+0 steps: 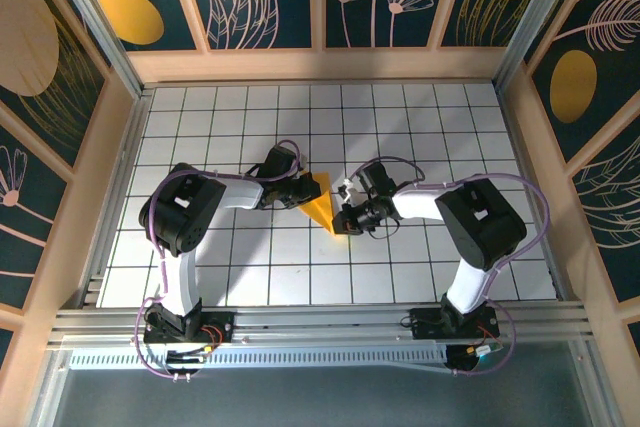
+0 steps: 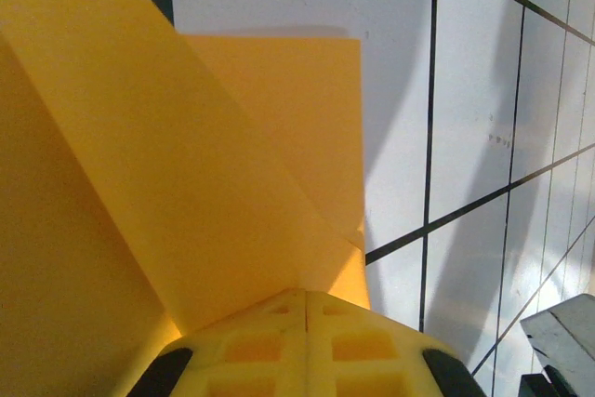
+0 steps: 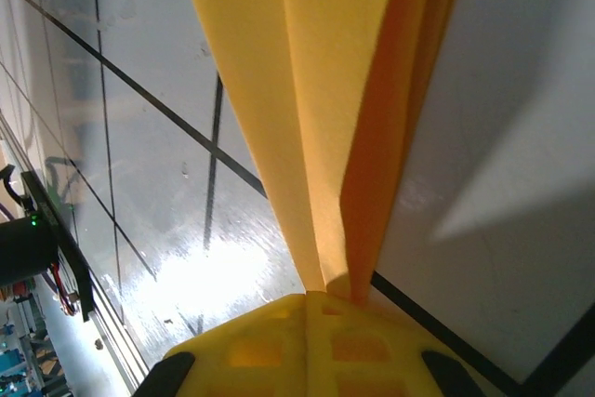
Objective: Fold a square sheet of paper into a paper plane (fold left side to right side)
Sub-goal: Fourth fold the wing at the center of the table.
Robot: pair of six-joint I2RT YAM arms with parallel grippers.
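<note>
The bench [image 1: 420, 127], a white gridded top, is the reference for everything here. The left arm [image 1: 185, 212] reaches in from the bench's near-left corner and the right arm [image 1: 480, 217] from its near-right corner, and they meet close to the middle of the bench.

There, at about the centre of the bench, is the paper sheet [image 1: 322, 205]. It is already creased into a pointed, roughly triangular shape with its tip aimed at the bench's near edge. In the wrist views it looks partly raised off the bench, with one panel [image 2: 186, 183] standing up at an angle and layered flaps [image 3: 325, 90] running away from the camera.

The left fingers [image 2: 251, 350] are pressed together and pinch an edge of the sheet on the side toward the bench's left. The right fingers [image 3: 251, 350] are also pressed together and pinch its narrow end, on the side toward the bench's near-right.

The likely trouble is both pinches working on one thin sheet. If the arms pull apart across the bench, the paper could tear or slip out. If one arm moves unevenly, the left-to-right fold could land skewed and put a false crease beside the true one. Pressing down without flattening the raised panel could crumple it.
</note>
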